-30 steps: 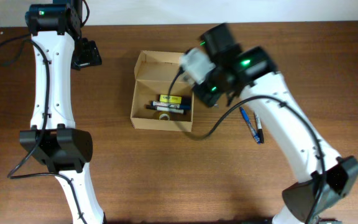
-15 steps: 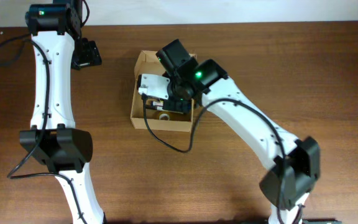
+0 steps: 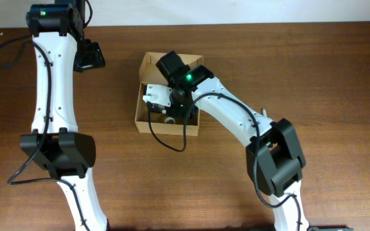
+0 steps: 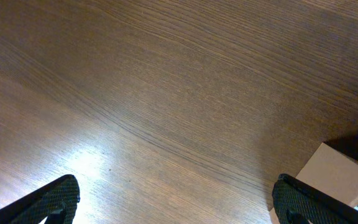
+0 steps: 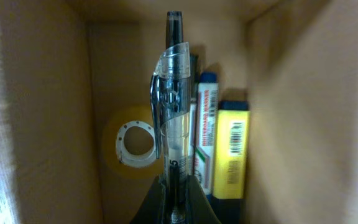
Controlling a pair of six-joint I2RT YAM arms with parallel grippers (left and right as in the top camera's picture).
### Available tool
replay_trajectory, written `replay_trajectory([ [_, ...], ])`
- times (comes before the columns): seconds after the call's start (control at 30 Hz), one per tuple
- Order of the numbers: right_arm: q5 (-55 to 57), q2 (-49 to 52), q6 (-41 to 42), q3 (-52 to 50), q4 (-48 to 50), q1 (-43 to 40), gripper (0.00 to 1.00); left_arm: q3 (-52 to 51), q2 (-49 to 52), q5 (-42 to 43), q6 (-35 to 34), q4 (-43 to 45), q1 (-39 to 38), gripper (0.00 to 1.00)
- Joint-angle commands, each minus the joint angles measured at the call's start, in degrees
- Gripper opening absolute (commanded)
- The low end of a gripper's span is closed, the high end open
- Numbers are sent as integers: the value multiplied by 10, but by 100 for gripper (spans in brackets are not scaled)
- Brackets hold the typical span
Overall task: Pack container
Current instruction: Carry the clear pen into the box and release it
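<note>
Inside the container [image 3: 149, 66], the right end effector [image 5: 176, 205] has sunk deeper, grasping a pen [image 5: 174, 106].

Matt cardboard container [image 3: 149, 67], glossy clear plastic pen [image 5: 174, 93], grained wooden table [image 4: 166, 93].

Brown wood-grain table [image 3: 339, 77] with a soft glare.

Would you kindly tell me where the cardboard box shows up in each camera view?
Overhead: box near centre, slightly left.
Left wrist: its corner at lower right.
Right wrist: its walls fill the frame.
Shared landmark: tape roll inside, in overhead and right wrist.
</note>
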Motion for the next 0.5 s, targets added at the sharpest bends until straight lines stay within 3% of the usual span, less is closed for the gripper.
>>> replay_trajectory([
  [0.0, 9, 4, 36, 0, -1, -5, 4, -3, -2, 0, 3, 1, 0, 100],
  [0.07, 9, 4, 50, 0, -5, -5, 5, -3, -2, 0, 3, 1, 0, 100],
  [0.17, 10, 3, 52, 0, -17, -3, 18, -3, -2, 0, 3, 1, 0, 100],
  [0.23, 10, 2, 53, 2, -27, -2, 41, -3, -2, 0, 3, 1, 0, 100],
  [0.47, 33, -33, 114, 64, -79, -3, 43, -3, -2, 0, 3, 1, 0, 100],
])
